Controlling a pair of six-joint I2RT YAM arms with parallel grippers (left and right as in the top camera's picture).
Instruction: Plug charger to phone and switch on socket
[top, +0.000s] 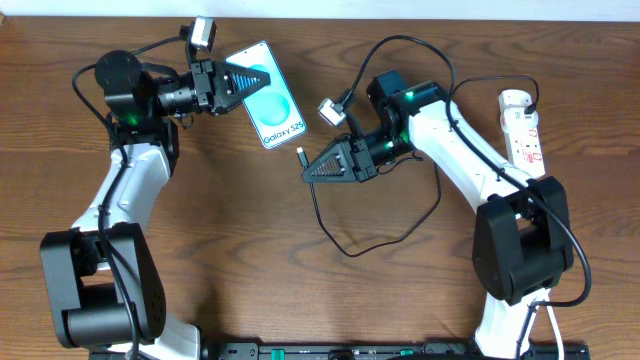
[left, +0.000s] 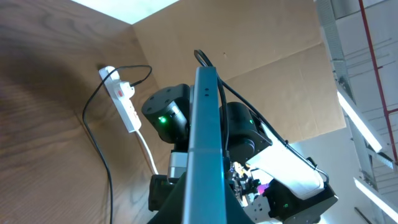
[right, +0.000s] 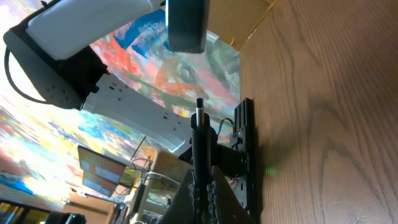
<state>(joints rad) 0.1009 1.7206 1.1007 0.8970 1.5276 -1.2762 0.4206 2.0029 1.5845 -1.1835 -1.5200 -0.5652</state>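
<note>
From overhead, the left gripper (top: 243, 85) is clamped on the upper left edge of the phone (top: 272, 100), whose cyan screen faces up near the far edge of the tabletop (top: 250, 250). The pictures do not settle whether the phone touches the wood. The left wrist view shows what overhead cannot: the phone (left: 205, 143) is seen edge-on as a thin blue-grey strip, pinched across its faces. Beyond it the socket (left: 123, 101) lies flat with a black cable leading off it. Overhead, the right gripper (top: 310, 163) is closed on the charger (top: 302, 155), whose plug tip pokes out just beside the phone's lower corner but apart from it. Its cable loops across the tabletop behind. The right wrist view shows the slim plug standing straight out between the closed fingers. The socket (top: 524, 125) sits at the far right, well apart from both.
</note>
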